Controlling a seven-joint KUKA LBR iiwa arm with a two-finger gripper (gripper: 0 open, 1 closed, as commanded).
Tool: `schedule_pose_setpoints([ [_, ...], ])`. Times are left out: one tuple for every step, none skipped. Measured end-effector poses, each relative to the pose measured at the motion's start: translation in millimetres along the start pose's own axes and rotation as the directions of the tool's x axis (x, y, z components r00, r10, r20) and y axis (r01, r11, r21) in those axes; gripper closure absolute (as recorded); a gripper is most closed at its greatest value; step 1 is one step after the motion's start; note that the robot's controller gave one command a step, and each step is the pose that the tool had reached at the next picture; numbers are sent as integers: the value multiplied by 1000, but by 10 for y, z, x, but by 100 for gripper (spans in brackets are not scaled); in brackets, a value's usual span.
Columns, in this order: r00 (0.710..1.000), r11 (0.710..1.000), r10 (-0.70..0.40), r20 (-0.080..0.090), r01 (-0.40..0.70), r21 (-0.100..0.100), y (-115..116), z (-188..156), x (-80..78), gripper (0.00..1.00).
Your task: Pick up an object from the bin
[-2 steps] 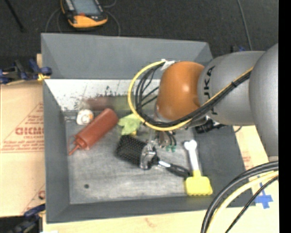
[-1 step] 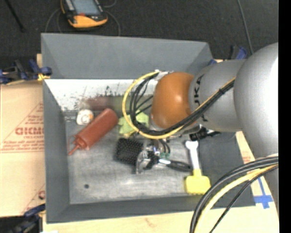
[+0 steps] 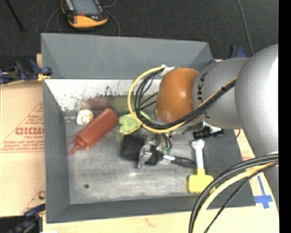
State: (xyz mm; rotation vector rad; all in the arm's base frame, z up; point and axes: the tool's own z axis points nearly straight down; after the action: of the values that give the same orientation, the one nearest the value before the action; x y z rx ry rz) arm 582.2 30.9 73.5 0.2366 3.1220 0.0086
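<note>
My gripper (image 3: 146, 158) is low in the middle of the bin, just right of a black bristly brush-like thing (image 3: 130, 146) and touching or nearly touching its edge. A crumpled yellow-green thing (image 3: 129, 124) lies just behind the black one. A thin dark tool with a green patch (image 3: 180, 161) sticks out to the right from under the gripper. Whether anything is held is hidden by the gripper's body.
A red squeeze bottle (image 3: 96, 129) lies tilted at the left, nozzle toward the front left, with a small white ball (image 3: 84, 116) behind it. A white-handled tool with a yellow head (image 3: 199, 171) lies at the right front. The arm's orange cover and cables hang over the back right.
</note>
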Motion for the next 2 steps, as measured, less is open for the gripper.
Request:
schedule_pose_setpoints([
  [1000,1000,1,0,-1,0,0,0,0,100],
  [1000,1000,1,-2,-1,1,-1,-32,8,100],
])
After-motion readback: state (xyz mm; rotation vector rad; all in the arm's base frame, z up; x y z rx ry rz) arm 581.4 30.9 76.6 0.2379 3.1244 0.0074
